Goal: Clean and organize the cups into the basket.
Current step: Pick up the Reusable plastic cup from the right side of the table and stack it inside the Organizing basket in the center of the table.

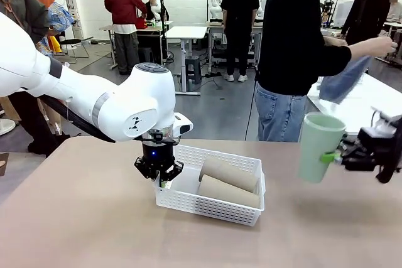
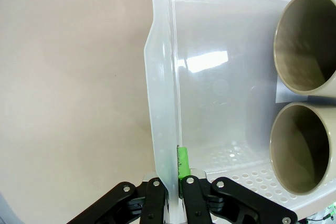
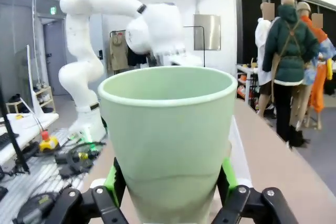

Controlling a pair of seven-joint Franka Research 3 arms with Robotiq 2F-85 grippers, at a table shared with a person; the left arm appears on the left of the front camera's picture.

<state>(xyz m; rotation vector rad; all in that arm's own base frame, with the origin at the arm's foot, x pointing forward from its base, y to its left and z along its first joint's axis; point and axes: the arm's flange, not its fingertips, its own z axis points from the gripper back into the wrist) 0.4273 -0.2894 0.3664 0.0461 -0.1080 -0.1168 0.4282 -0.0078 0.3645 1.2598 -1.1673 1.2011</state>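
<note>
Across the worktop (image 1: 94,230), seen from the front, the white basket (image 1: 210,208) sits near the middle with two tan cups (image 1: 229,174) lying on their sides in it, one against the other. The left arm reaches in from the left with its wrist pointing straight down. The left hand (image 1: 159,177) pinches the basket's left end wall, I'd say to steady it while cups go in. Off to the right, the right hand (image 1: 336,155) comes in level from the side and clasps the mint green cup (image 1: 320,145) upright in the air, well apart from the basket. It looks like the last cup to go in. Behind, a person (image 1: 295,48) holds a blue cloth (image 1: 342,83), which would suit wiping.

From the left wrist, looking down, the left hand (image 2: 170,182) is closed narrow on the basket (image 2: 157,77) wall, one finger outside and a green pad (image 2: 182,162) inside. The tan cups (image 2: 302,148) turn their open mouths this way, with bare floor beside them, room enough for a third by my guess.

From the right wrist, the mint green cup (image 3: 168,140) stands mouth up in the right hand (image 3: 170,182). The green pads (image 3: 114,179) press low on both flanks, so the hand stands wide around it.
</note>
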